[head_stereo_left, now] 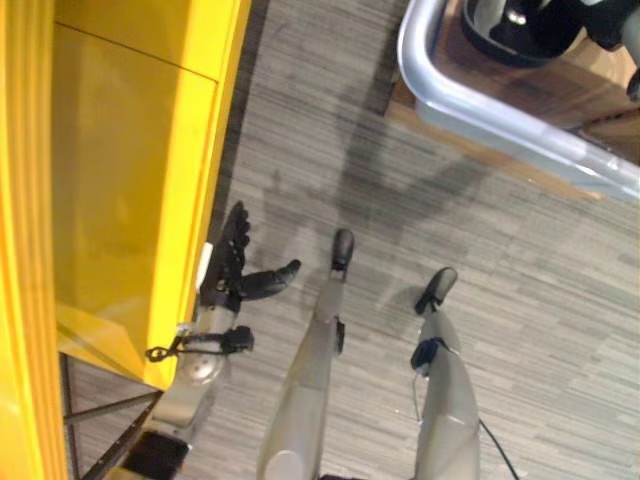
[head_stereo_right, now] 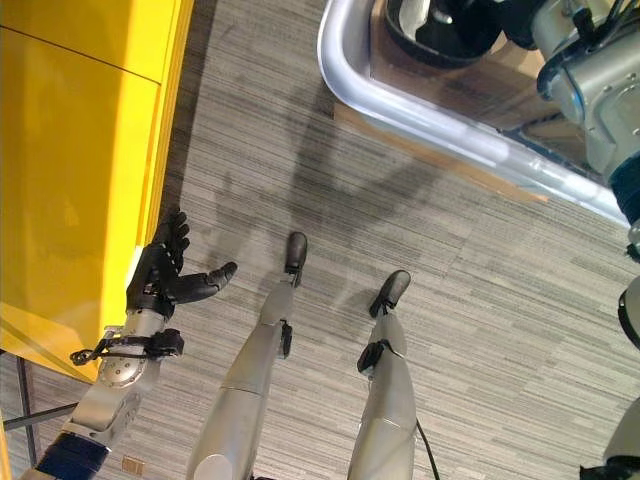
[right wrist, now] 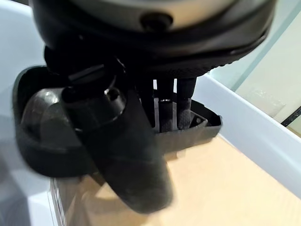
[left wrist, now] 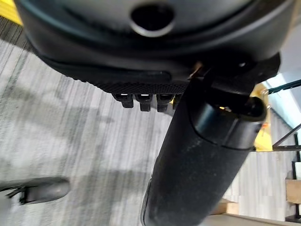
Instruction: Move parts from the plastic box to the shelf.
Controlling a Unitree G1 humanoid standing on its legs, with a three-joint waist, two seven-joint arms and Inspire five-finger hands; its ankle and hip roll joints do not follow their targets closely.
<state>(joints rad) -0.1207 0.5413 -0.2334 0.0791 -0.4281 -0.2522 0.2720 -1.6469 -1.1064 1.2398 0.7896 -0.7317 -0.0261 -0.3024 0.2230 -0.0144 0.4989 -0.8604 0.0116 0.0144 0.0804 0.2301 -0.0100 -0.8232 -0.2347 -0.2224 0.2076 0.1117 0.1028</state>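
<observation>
A black moulded part (right wrist: 40, 141) lies in the pale blue-grey plastic box (head_stereo_left: 470, 100) at the upper right, on a cardboard box inside it. My right hand (right wrist: 127, 150) is down inside the box at the part. Its fingers (right wrist: 184, 101) reach straight into the part's hollow and its thumb stands out on the near side of the rim. I see no closed grasp. The yellow shelf (head_stereo_left: 120, 180) runs along the left. My left hand (head_stereo_left: 228, 270) hangs beside the shelf's front edge, open and holding nothing, with the thumb pointing away from the shelf.
Grey striped carpet (head_stereo_left: 420, 190) spreads between the shelf and the box. The box's thick rounded rim (head_stereo_right: 400, 110) faces the shelf across this gap. A dark metal frame (head_stereo_left: 100, 410) shows under the shelf at the lower left.
</observation>
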